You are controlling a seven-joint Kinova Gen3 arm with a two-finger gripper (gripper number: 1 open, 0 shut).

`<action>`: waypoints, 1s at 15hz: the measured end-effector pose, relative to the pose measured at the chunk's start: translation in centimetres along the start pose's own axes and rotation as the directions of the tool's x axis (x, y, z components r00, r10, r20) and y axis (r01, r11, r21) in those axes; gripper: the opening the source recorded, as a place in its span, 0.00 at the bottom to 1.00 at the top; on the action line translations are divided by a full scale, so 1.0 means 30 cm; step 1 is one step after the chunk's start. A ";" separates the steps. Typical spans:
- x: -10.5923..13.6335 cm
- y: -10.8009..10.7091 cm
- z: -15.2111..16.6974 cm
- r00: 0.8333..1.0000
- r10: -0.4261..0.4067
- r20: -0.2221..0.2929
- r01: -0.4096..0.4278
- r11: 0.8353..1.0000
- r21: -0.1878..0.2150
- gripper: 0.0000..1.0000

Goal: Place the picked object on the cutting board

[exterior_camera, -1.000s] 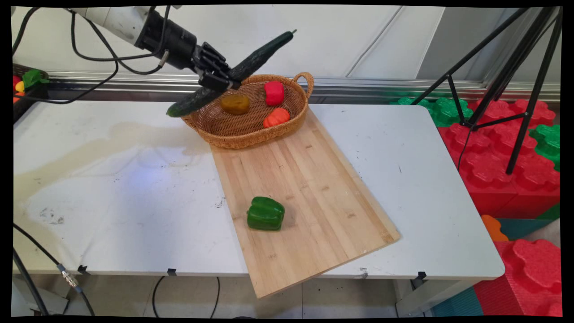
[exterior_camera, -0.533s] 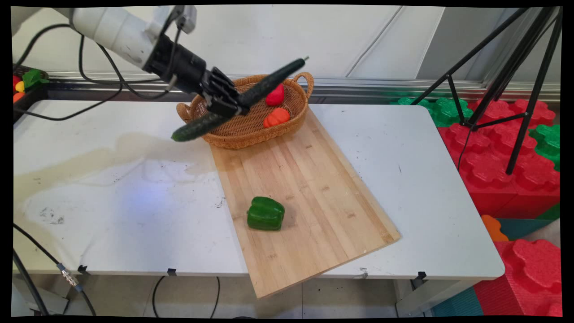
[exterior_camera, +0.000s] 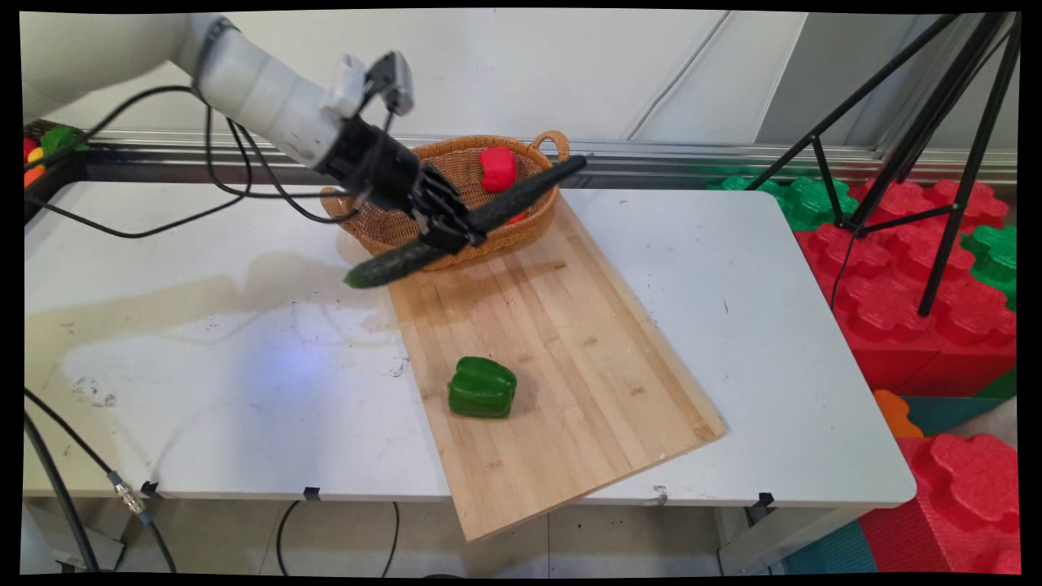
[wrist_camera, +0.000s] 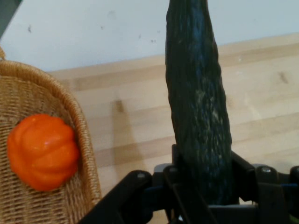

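Clearly the gripper [exterior_camera: 456, 236] is clamped on a long dark green cucumber [exterior_camera: 464, 224] near its middle, the fingers [wrist_camera: 243, 175] pressed against its sides — closed only as far as the cucumber's girth allows. The cucumber is held off the table, tilted, one end reaching out past the gripper over the wicker basket's [exterior_camera: 383, 232] near rim and the other end hanging low on the arm's side, above the edge of the wooden cutting board [exterior_camera: 562, 358]. Just behind the gripper sits the basket, with a red pepper [exterior_camera: 496, 168] in it and an orange pumpkin-shaped piece [wrist_camera: 43, 151], which the hand view shows against the basket's inner wall; it seems to lie behind the cucumber. Well toward the near side from the gripper, a green bell pepper [exterior_camera: 482, 387] rests on the board — apart from everything else.
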 end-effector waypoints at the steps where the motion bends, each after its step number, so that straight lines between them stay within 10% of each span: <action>1: 0.002 0.004 0.030 1.000 -0.001 0.011 0.001 1.000 0.002 0.00; 15: -0.009 0.051 0.358 0.992 -0.019 0.128 0.020 1.000 -0.011 0.00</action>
